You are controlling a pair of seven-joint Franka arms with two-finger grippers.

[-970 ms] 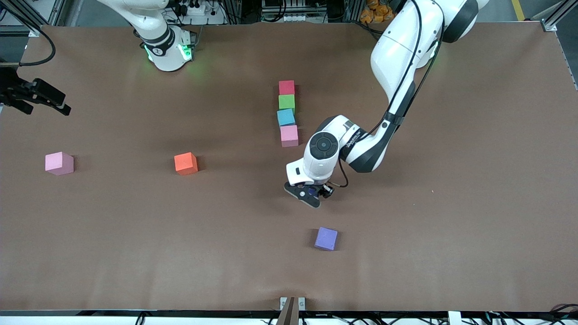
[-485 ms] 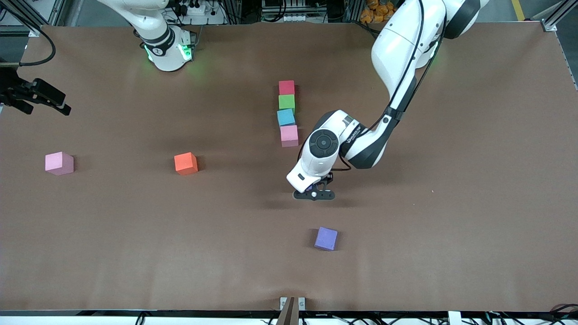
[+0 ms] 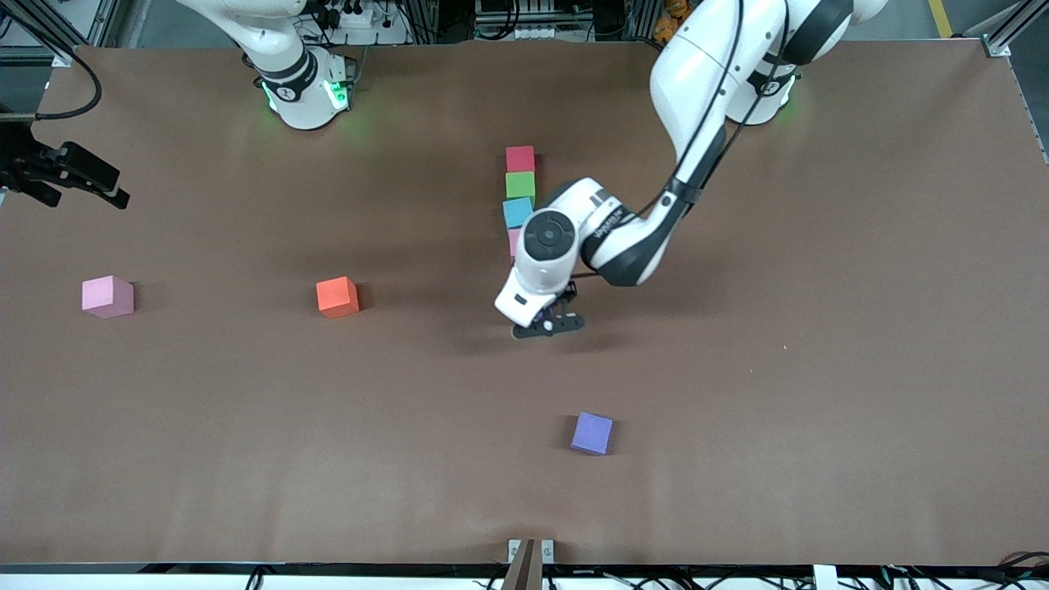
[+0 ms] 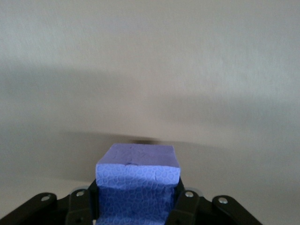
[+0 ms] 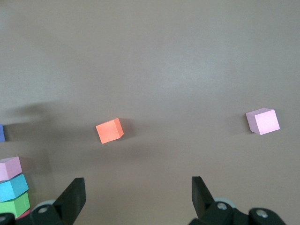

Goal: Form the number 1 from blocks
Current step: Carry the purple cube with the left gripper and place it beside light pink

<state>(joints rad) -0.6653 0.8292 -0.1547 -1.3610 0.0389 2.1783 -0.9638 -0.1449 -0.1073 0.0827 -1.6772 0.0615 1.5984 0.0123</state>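
Matte, foam-like purple block with crackled surface; matte brown table.

The left arm's wrist covers most of the pink block in the column. In the right wrist view, the red block barely shows.

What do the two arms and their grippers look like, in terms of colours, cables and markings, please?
Both arms have glossy white shells with black joint sections. The left arm carries a black cable along its links, a round dark grey cap at the wrist, and small white lettering there. The right arm glows green at its lowest visible section. The left gripper and right gripper are black, with silver screws.
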